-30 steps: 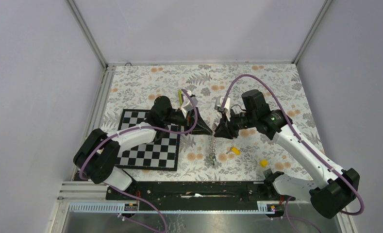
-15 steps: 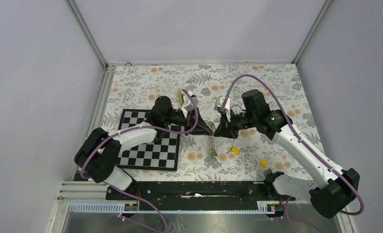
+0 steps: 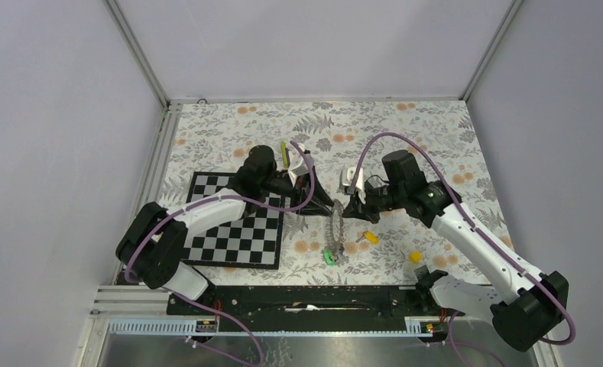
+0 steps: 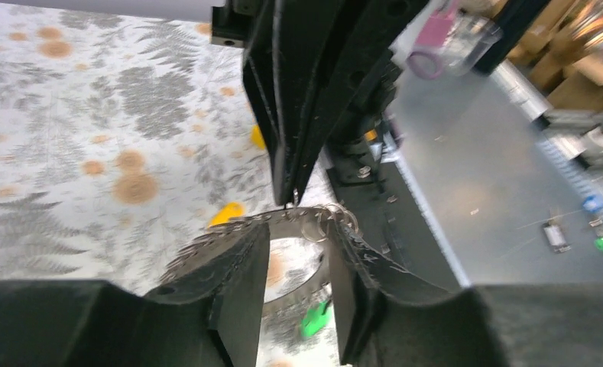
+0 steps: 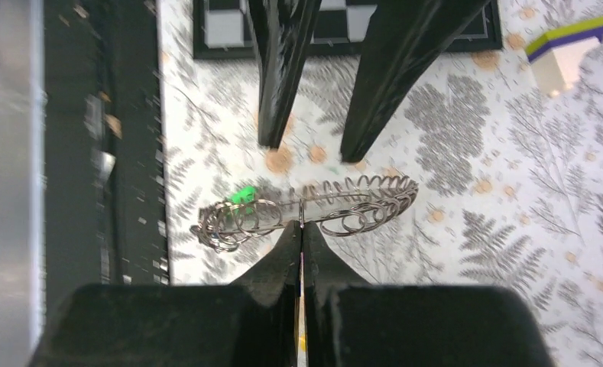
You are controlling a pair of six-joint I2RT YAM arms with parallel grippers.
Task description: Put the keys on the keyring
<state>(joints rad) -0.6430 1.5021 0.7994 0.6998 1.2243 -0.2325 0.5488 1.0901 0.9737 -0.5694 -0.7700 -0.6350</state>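
Right claw (image 5: 301, 229) is clamped tight on one thin loop of the keyring (image 5: 359, 191), and that pinch is all that carries it. The keyring trails from there toward the near edge, between the two arms. Whether its low end rests on the table (image 3: 405, 138) is hard to tell. A green key (image 5: 243, 195) sits at that near end, apparently threaded on. Opposite, the left claw (image 4: 296, 229) has its jaws partly apart, just short of the wire.

Here's the danger: so thin a hold could let the keyring swivel or slip out and drop. And if the left claw closes off-line, it could knock the wire aside. One yellow key lies on the table just right of it, easy to nudge away if the keyring sags.
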